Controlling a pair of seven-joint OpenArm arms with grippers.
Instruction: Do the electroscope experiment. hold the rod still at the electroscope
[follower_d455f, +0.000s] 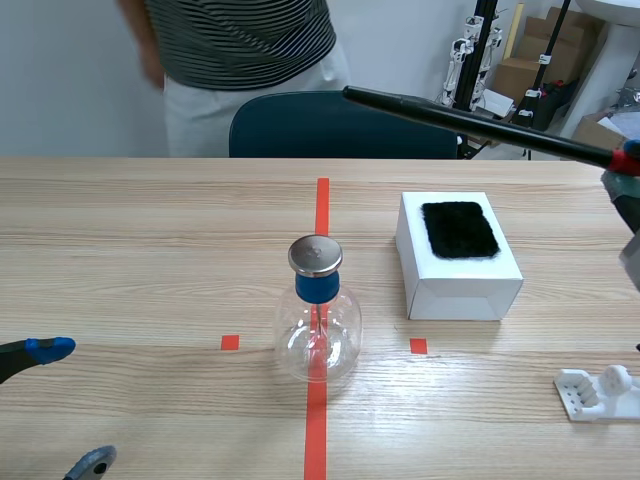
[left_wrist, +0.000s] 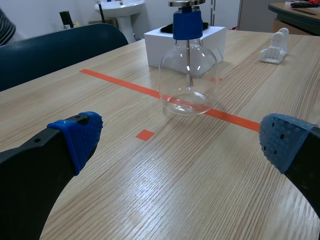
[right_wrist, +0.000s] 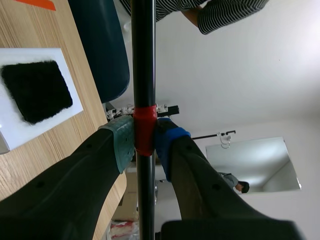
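Down at the near edge, the left gripper (left_wrist: 182, 142) sits low over the tabletop (follower_d455f: 150, 250), its blue-padded fingers (left_wrist: 82, 135) spread wide with nothing between them. Over on the near right lies a small white plastic stand (follower_d455f: 600, 392), on its own and well apart from everything else.

Ahead of the left gripper, right on the long orange-red tape line, stands the electroscope (follower_d455f: 318, 320): a clear glass flask, upright, with a blue stopper in its neck, a flat metal disc on top and a thin stem hanging down inside. Nothing is touching it.

A little farther back and to the right, there's a white box (follower_d455f: 460, 275) with a black fur pad (follower_d455f: 460, 229) lying flat on its top.

Now the right side. The right gripper (right_wrist: 145, 142) is raised and clamped on the black rod (follower_d455f: 470, 120), one grey-green pad and one blue pad pressing the rod's red band from either side. The rod runs from that gripper at the right edge across toward the middle, slanting slightly upward, passing above and beyond the white box. Its free end looks to be beyond the metal disc and clearly apart from it, though how far back it reaches is hard to judge from this angle.

Behind the tabletop stands a dark blue chair (follower_d455f: 330, 125), and behind that a person in a striped top (follower_d455f: 240, 50).
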